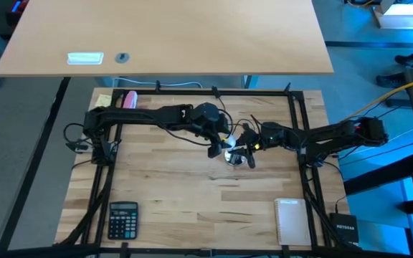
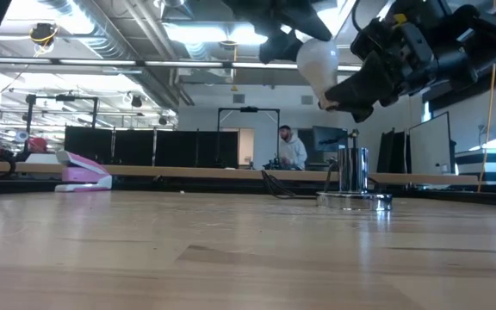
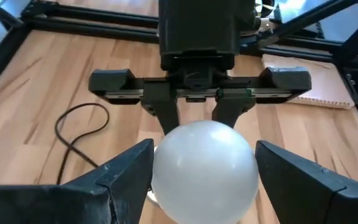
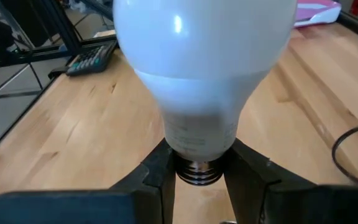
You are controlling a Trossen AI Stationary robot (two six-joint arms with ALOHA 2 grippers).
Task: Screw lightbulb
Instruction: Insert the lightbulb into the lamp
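The white lightbulb (image 2: 317,58) is in the air over the middle of the table, tilted, its globe up and its darker screw base (image 4: 195,172) lower. Both grippers meet at it. My left gripper (image 3: 204,177) reaches in from the table's left and is part open around the globe (image 3: 204,171). My right gripper (image 4: 195,177) reaches in from the right and is shut on the base. The round silver socket (image 2: 352,179) with its black cord stands on the table just below and beside them (image 1: 233,158). My left gripper has the bulb's globe between its two fingers (image 3: 132,174), one on each side at the globe's widest part (image 3: 160,171). The bulb is lifted clear of the table. My right gripper pinches the bulb's screw base (image 4: 191,163) between its two fingertips (image 4: 157,171), coming at it from the table's right. The globe stands out beyond the fingers, tilted up and clear of the socket.
A calculator (image 1: 122,218) lies at the near left and a notebook (image 1: 291,221) at the near right. A long pink-and-white object (image 1: 128,99) lies at the far left. The socket's black cord (image 3: 73,134) loops over the wood. A person (image 2: 293,148) is far behind the table.
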